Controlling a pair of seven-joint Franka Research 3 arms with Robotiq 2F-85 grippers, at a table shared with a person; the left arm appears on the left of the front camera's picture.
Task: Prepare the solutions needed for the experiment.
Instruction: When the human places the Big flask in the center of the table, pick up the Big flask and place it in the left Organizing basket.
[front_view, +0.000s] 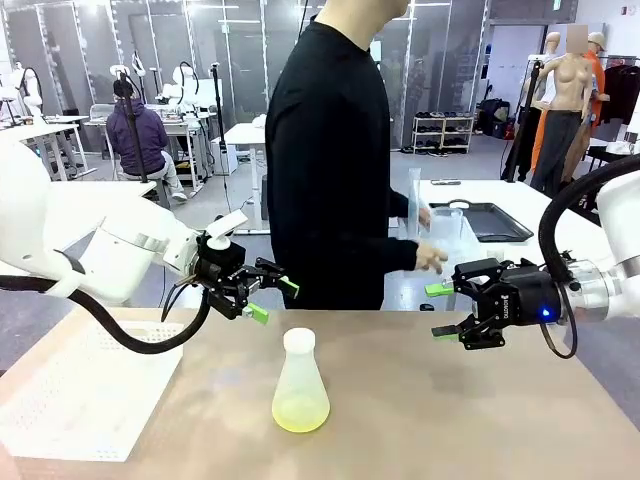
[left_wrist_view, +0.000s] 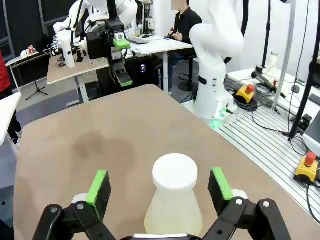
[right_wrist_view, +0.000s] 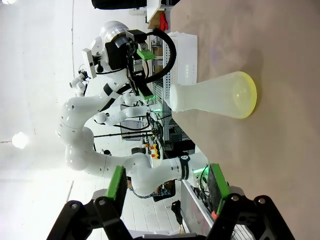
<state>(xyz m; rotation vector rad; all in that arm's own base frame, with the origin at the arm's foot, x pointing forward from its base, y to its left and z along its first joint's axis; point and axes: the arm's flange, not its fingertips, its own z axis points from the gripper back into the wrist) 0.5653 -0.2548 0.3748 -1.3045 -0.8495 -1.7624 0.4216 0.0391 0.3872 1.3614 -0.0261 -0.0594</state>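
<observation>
a frosted plastic conical flask (front_view: 300, 385) stands upright on the brown table (front_view: 480, 400), toward the robot's edge and about midway along it; the solutions (front_view: 299, 414) lie as a shallow yellow-green layer in its base. the left gripper (front_view: 262, 293) hangs above and to the left of the flask, jaws spread wide, holding nothing. the right gripper (front_view: 440, 310) hovers well off to the right, jaws apart, empty too. a person (front_view: 335, 150) stands at the far edge. i'd judge the flask light, smooth, bottom-weighted and easy to slosh; the neck under the mouth looks the surest hold
</observation>
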